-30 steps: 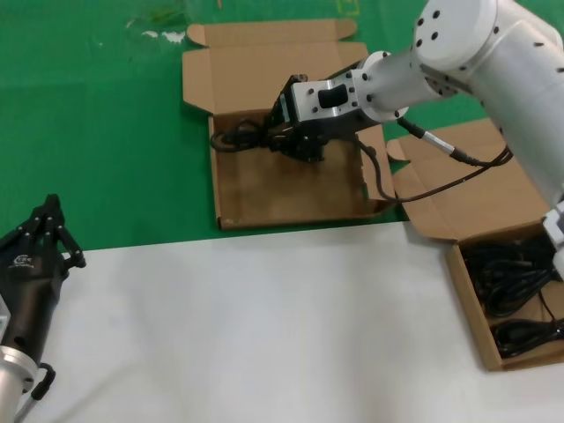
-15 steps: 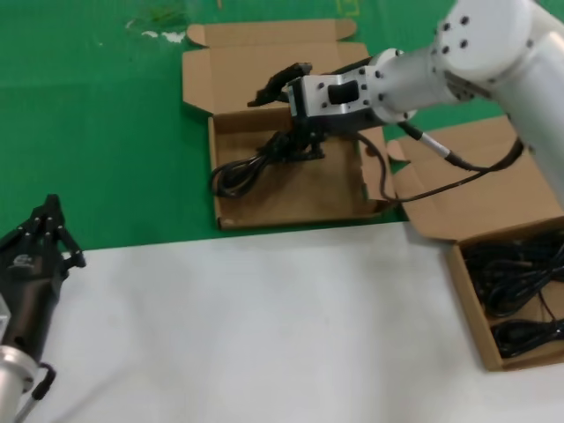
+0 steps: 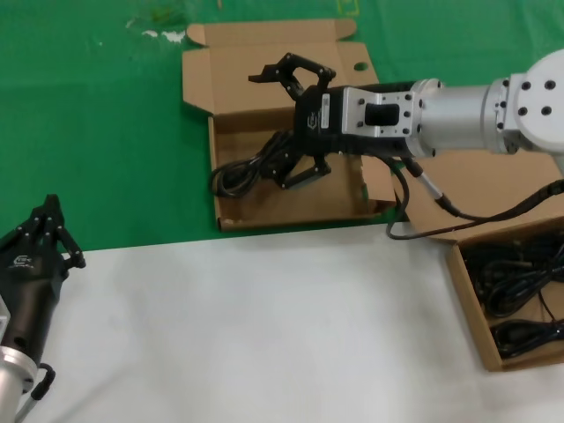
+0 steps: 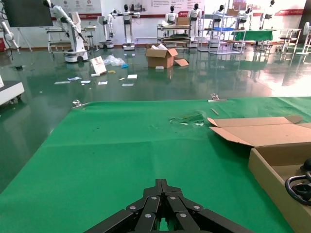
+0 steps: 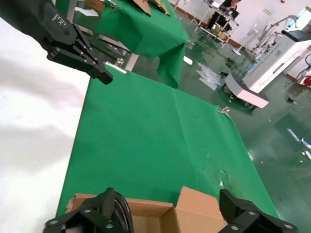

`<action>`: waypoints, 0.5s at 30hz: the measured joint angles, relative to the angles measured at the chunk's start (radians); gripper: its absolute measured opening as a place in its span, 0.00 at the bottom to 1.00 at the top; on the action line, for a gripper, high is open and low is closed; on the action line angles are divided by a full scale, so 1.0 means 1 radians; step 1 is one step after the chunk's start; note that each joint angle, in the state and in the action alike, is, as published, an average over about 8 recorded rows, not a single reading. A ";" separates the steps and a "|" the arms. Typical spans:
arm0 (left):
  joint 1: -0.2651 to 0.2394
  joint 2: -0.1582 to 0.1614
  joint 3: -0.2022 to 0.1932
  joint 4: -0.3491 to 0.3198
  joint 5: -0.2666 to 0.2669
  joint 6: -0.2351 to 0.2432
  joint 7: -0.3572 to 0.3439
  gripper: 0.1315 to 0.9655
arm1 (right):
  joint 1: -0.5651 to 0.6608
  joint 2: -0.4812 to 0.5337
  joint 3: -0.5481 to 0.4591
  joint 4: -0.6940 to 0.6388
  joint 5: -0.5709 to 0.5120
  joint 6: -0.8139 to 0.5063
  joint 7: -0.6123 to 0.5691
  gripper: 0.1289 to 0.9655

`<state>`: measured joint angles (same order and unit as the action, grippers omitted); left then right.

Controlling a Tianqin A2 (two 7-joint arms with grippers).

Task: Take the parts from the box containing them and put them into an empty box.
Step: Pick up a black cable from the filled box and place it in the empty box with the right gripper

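Right gripper (image 3: 289,123) spread wide over the shallow box (image 3: 291,198); cord bundle (image 3: 251,169) beneath, just released, slanting toward left front. Left gripper (image 3: 46,231) closed, idle.

My table: green cloth (image 3: 106,132) at back, white surface (image 3: 264,326) in front; shallow brown cardboard carton (image 3: 231,88) on green, taller cardboard carton (image 3: 467,295) straddling both.

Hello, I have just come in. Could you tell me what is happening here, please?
The right gripper is open above the shallow box, where one black cord now lies released. More cords wait in the other box at the robot's right. The left gripper is shut and idle over the green cloth.
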<state>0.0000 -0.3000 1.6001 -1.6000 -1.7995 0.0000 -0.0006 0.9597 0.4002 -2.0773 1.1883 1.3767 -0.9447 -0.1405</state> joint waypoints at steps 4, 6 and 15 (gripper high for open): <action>0.000 0.000 0.000 0.000 0.000 0.000 0.000 0.02 | -0.008 0.002 0.003 0.007 0.003 0.005 0.003 0.71; 0.000 0.000 0.000 0.000 0.000 0.000 0.000 0.02 | -0.016 0.001 0.007 0.011 0.007 0.013 0.004 0.74; 0.000 0.000 0.000 0.000 0.000 0.000 0.000 0.10 | -0.099 -0.008 0.049 0.046 0.043 0.094 0.016 0.91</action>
<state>0.0000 -0.3000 1.6001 -1.6000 -1.7995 0.0000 -0.0004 0.8607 0.3922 -2.0285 1.2346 1.4199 -0.8506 -0.1245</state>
